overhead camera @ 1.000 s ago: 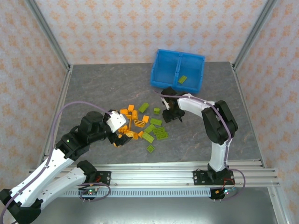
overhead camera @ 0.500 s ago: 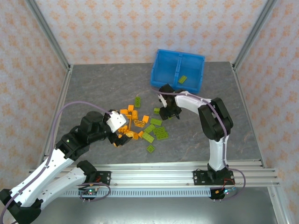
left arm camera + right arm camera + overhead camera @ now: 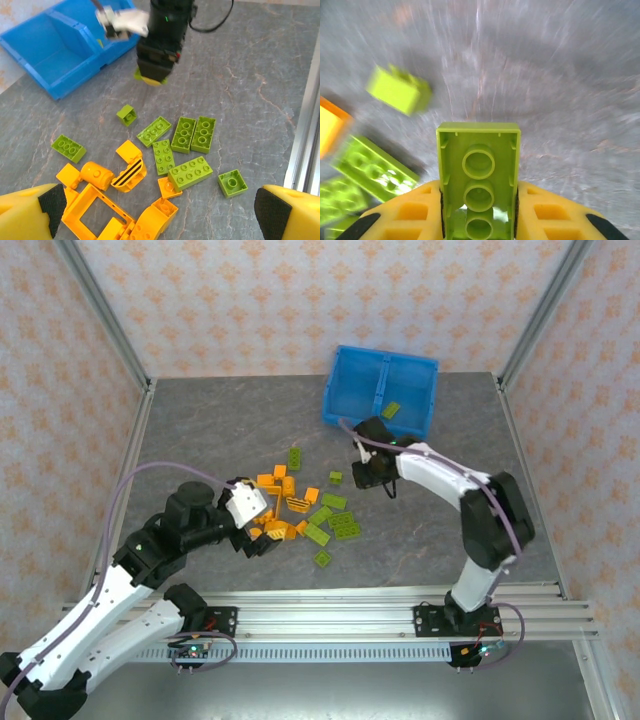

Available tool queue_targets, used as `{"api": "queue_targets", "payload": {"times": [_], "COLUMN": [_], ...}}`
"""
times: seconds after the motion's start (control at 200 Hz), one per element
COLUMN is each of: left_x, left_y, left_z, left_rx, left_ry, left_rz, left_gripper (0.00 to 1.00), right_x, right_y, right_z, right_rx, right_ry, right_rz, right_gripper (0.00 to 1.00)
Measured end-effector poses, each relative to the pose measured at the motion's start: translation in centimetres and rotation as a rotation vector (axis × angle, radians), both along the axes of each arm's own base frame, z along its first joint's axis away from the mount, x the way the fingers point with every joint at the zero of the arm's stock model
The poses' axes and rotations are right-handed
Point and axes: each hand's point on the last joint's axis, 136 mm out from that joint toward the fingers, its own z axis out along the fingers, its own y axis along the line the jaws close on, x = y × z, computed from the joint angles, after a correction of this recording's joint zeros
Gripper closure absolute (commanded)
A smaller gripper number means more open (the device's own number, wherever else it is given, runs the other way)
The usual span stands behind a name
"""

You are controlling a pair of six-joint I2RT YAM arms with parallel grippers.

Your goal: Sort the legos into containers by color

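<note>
Orange legos (image 3: 278,502) and lime green legos (image 3: 342,524) lie scattered mid-table. My right gripper (image 3: 478,202) is shut on a lime green brick (image 3: 478,160), its hollow underside facing the camera, held above the table. From above, that gripper (image 3: 368,474) hangs between the pile and the blue bin (image 3: 352,398), whose two compartments are the containers. One green brick (image 3: 390,410) lies in the right compartment. My left gripper (image 3: 160,220) stands wide open over an orange arch piece (image 3: 150,221) and an orange window frame (image 3: 95,216), touching neither.
Green plates (image 3: 192,134) and a small green square (image 3: 232,182) lie on the grey table in front of my left gripper. A metal rail (image 3: 304,125) runs along the right. Walls and corner posts (image 3: 100,310) enclose the table.
My right gripper shut on the green brick and lifted it off the table. A loose green brick slid up-left of the pile. The left arm barely moved.
</note>
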Motion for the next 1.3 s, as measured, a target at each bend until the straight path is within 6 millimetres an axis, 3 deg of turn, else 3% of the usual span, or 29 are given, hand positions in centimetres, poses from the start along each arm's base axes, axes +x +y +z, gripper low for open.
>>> {"api": "queue_targets", "payload": {"times": [0.11, 0.205, 0.295, 0.365, 0.53, 0.646, 0.741, 0.846, 0.946, 1.171, 1.301], "left_x": [-0.4, -0.4, 0.2, 1.0, 2.2, 2.5, 2.6, 2.6, 2.6, 2.7, 2.7], "left_y": [-0.1, 0.1, 0.6, 1.3, 2.4, 2.7, 3.0, 3.1, 3.3, 3.4, 3.4], "left_z": [0.4, 0.6, 0.5, 0.2, -0.3, -0.4, -0.3, -0.1, 0.0, 0.0, 0.0], "left_rx": [-0.010, -0.012, 0.005, 0.027, 0.061, 0.073, 0.077, 0.075, 0.073, 0.073, 0.072], "left_ry": [-0.016, -0.023, -0.032, -0.038, -0.035, -0.039, -0.046, -0.053, -0.056, -0.058, -0.058], "left_rz": [-0.018, -0.013, 0.033, 0.088, 0.175, 0.199, 0.214, 0.221, 0.230, 0.237, 0.237], "left_gripper": [0.00, 0.00, 0.00, 0.00, 0.00, 0.00, 0.00, 0.00, 0.00, 0.00, 0.00], "right_x": [2.0, 4.1, 6.8, 9.4, 16.0, 20.0, 21.9, 22.4, 22.5, 22.1, 21.1], "right_y": [-1.2, -3.4, -6.3, -8.4, -10.9, -11.2, -11.4, -11.7, -11.7, -11.8, -12.0], "right_z": [6.8, 11.0, 13.2, 13.8, 12.6, 9.8, 7.2, 4.1, 2.6, 3.0, 3.6], "right_rx": [0.111, 0.162, 0.191, 0.195, 0.156, 0.129, 0.102, 0.060, 0.036, 0.025, 0.027], "right_ry": [-0.193, -0.311, -0.370, -0.390, -0.375, -0.326, -0.279, -0.220, -0.181, -0.169, -0.164], "right_rz": [-0.122, -0.253, -0.391, -0.483, -0.597, -0.624, -0.639, -0.648, -0.652, -0.661, -0.662], "right_gripper": [0.71, 0.71, 0.71, 0.71, 0.69, 0.67, 0.64, 0.62, 0.58, 0.45, 0.45]}}
